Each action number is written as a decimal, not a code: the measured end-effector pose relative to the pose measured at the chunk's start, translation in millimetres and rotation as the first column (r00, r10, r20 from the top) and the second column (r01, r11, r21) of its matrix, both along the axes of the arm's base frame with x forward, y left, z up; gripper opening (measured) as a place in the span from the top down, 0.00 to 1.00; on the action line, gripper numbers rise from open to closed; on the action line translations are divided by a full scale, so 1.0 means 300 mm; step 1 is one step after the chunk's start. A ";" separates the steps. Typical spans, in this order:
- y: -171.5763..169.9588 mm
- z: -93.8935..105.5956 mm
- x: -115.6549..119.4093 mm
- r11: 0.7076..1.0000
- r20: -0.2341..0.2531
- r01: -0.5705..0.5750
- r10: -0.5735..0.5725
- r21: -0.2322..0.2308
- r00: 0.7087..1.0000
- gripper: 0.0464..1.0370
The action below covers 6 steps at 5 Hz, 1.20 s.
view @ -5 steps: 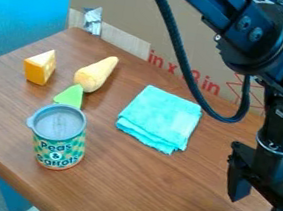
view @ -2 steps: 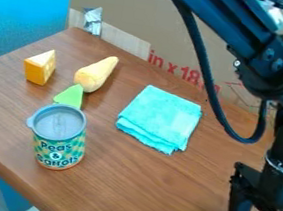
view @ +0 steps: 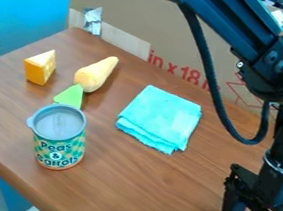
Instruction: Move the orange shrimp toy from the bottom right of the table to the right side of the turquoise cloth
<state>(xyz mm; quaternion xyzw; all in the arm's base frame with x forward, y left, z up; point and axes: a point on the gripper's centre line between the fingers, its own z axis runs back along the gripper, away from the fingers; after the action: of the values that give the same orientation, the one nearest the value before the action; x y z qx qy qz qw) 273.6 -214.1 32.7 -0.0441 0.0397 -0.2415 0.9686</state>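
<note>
One fixed cam, above tabletop [view: 129,176]; faces down at slant twd cardboard [view: 136,8] behind; mid-dist.

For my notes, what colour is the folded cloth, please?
The cloth is turquoise, in the camera view.

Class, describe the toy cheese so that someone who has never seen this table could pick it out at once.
Find the brown table, then the printed tin in the picture's left half. Beyond it, toward the blue panel, is the toy cheese: an orange wedge with a pale slanted top. Its neighbour, the root, is longer, cream and tapering, without any orange.
</note>
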 end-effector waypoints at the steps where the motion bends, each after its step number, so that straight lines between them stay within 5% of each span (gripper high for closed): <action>1: -0.008 -0.009 -0.011 1.000 -0.019 0.029 -0.029 0.002 0.999 0.04; 3: -0.050 -0.009 -0.072 0.994 -0.100 0.100 -0.096 0.042 0.990 0.10; 4: -0.043 -0.012 -0.071 0.992 -0.108 0.116 -0.111 0.041 0.988 0.36; 5: -0.033 -0.016 -0.069 0.991 -0.133 0.125 -0.117 0.055 0.984 0.51; 6: -0.040 -0.012 -0.059 0.981 -0.166 0.185 -0.174 0.055 0.971 0.54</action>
<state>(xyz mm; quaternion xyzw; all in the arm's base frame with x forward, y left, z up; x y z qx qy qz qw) 255.8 -226.1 29.2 -0.0256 0.1296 -0.3222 0.9374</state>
